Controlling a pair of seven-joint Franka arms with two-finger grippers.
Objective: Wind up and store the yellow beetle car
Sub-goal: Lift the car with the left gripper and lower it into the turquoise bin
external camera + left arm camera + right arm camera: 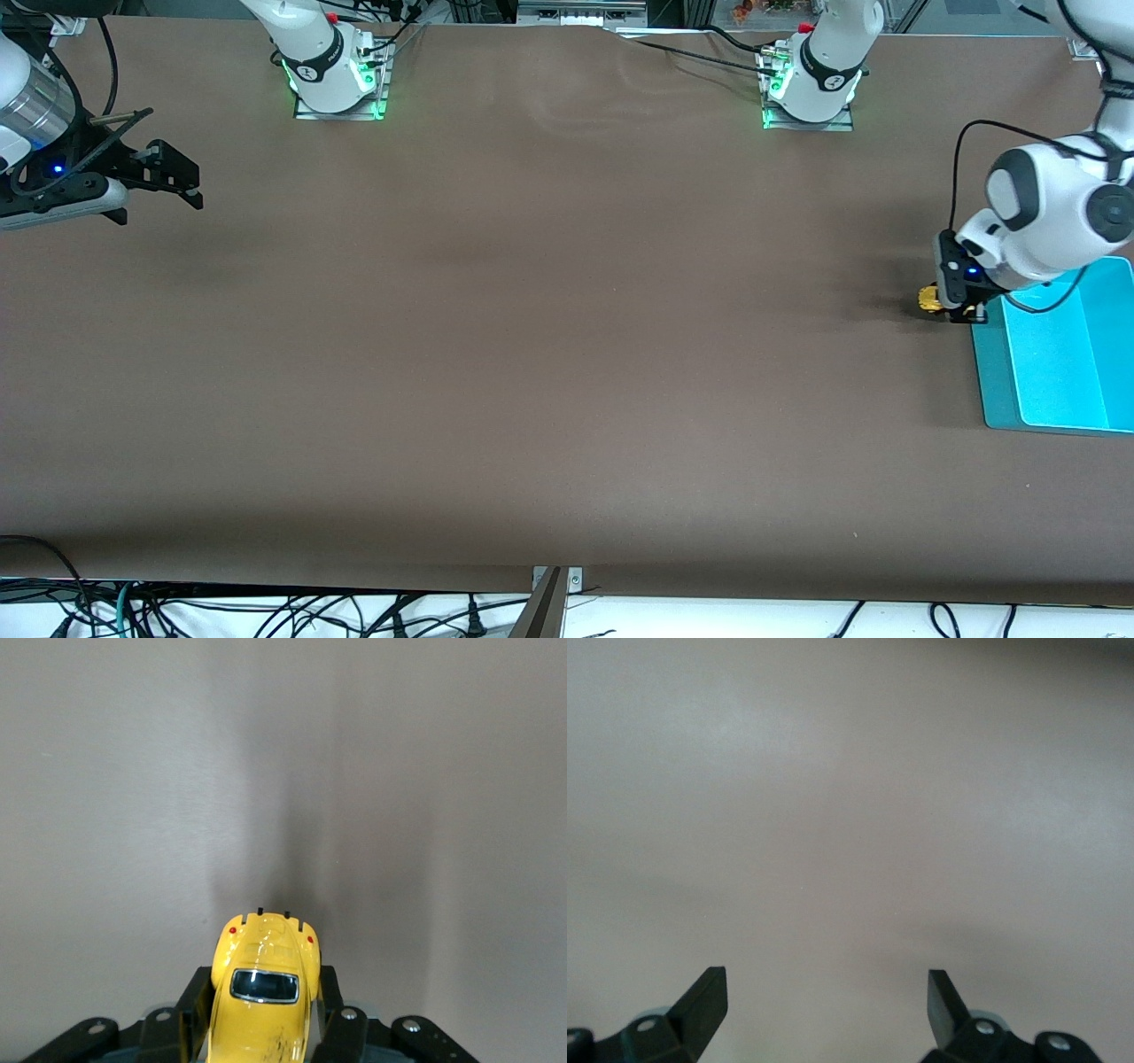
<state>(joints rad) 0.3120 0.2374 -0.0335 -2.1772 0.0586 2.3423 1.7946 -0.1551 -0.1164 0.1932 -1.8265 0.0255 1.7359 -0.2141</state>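
Clamping the tiny glossy yellow beetle-shaped toy car by its sides, the left gripper sits low beside the turquoise plastic bin; light, hard, likely slippery. The right gripper waits, fingers spread.

- My arms are glossy white with dark grey joint caps.
- My bases wear black bands and glow green.
- Black cables trail off my wrists.
- My pincers are matte black, with silver screws and a blue light.
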